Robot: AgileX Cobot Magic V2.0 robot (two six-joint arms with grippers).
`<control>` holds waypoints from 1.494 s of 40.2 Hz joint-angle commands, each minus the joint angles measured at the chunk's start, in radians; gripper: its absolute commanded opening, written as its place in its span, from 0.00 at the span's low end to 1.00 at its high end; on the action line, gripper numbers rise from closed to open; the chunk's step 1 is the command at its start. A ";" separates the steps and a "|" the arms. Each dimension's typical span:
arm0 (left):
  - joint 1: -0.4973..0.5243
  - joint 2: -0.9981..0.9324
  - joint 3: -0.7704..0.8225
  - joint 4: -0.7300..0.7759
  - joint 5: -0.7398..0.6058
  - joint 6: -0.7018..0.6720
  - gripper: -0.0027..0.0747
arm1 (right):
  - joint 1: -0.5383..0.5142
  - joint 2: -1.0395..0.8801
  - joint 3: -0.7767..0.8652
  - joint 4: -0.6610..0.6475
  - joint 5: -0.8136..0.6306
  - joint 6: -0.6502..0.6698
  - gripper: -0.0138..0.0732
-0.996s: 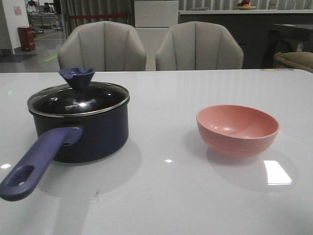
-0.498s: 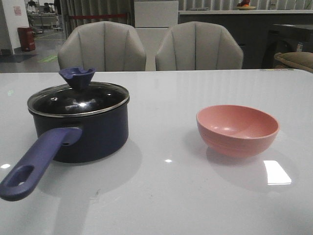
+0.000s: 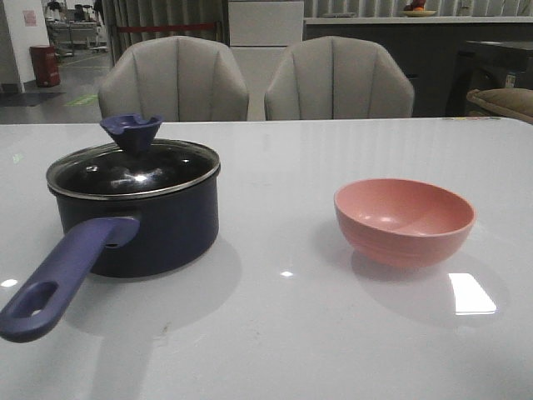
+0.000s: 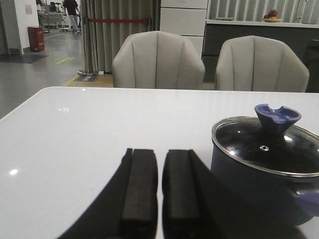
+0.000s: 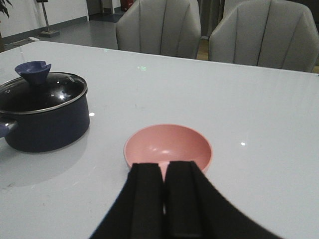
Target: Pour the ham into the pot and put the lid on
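The dark navy pot (image 3: 158,225) stands at the left of the white table, its purplish-blue handle (image 3: 62,271) pointing to the front. The glass lid (image 3: 133,169) with its blue funnel knob (image 3: 132,131) rests on the pot. The pink bowl (image 3: 405,220) stands at the right and looks bare inside; no ham shows. Neither gripper shows in the front view. My left gripper (image 4: 160,152) is shut and empty, beside the pot (image 4: 259,184). My right gripper (image 5: 165,164) is shut and empty, just before the bowl (image 5: 168,145).
Two grey chairs (image 3: 175,79) (image 3: 337,79) stand behind the table's far edge. Bare white tabletop (image 3: 283,317) lies between pot and bowl and in front of both.
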State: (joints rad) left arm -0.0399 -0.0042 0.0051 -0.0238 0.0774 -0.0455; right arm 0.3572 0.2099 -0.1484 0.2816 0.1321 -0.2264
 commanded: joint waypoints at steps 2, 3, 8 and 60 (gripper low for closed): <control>0.002 -0.021 0.021 -0.002 -0.090 -0.012 0.20 | 0.000 0.006 -0.029 -0.001 -0.087 -0.012 0.33; 0.002 -0.021 0.021 -0.002 -0.090 -0.012 0.20 | 0.000 0.006 -0.029 -0.001 -0.087 -0.012 0.33; 0.002 -0.021 0.021 -0.002 -0.090 -0.012 0.20 | 0.000 0.006 -0.029 -0.001 -0.087 -0.012 0.33; 0.002 -0.019 0.021 -0.002 -0.090 -0.012 0.20 | -0.142 -0.239 0.171 -0.316 -0.199 0.190 0.33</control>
State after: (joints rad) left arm -0.0399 -0.0042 0.0051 -0.0238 0.0774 -0.0475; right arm 0.2200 -0.0100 0.0266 -0.0186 0.0284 -0.0391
